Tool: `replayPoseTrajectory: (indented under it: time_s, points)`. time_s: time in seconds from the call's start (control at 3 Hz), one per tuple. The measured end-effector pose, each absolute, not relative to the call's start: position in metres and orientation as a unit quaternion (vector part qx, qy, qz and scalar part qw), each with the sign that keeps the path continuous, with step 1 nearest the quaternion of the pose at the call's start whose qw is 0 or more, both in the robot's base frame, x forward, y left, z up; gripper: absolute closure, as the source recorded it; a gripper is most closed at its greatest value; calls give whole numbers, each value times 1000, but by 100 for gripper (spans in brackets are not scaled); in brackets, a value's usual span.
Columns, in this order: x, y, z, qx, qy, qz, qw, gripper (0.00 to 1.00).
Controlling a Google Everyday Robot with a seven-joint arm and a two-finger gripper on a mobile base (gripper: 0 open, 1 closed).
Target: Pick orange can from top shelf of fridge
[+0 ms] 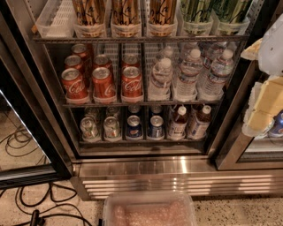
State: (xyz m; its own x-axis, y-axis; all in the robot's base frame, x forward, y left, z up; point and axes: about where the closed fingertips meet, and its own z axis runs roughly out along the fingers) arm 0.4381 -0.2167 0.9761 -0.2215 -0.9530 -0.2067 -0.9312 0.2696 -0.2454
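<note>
Orange cans [126, 11] upright on top shelf [141, 39]; pincer [263, 106] seemingly far right.

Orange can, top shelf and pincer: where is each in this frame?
Orange can [126, 9]: camera view, middle of three, on its lettered body.
Top shelf [57, 39]: camera view, on its grey front rail.
Pincer [263, 106]: camera view, right edge, on its pale body.

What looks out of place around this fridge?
Nothing is toppled or spilled: the orange cans stand upright on the top shelf. Only the loose cables sprawled on the floor at left look untidy. The end effector is at the right edge, away from the cans.
</note>
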Motion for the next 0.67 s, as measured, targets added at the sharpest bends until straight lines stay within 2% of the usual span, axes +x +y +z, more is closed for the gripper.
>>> replayPoseTrajectory:
  time_s: [0.67]
  points:
    - [441, -210, 979, -605, 777, -33, 171, 0]
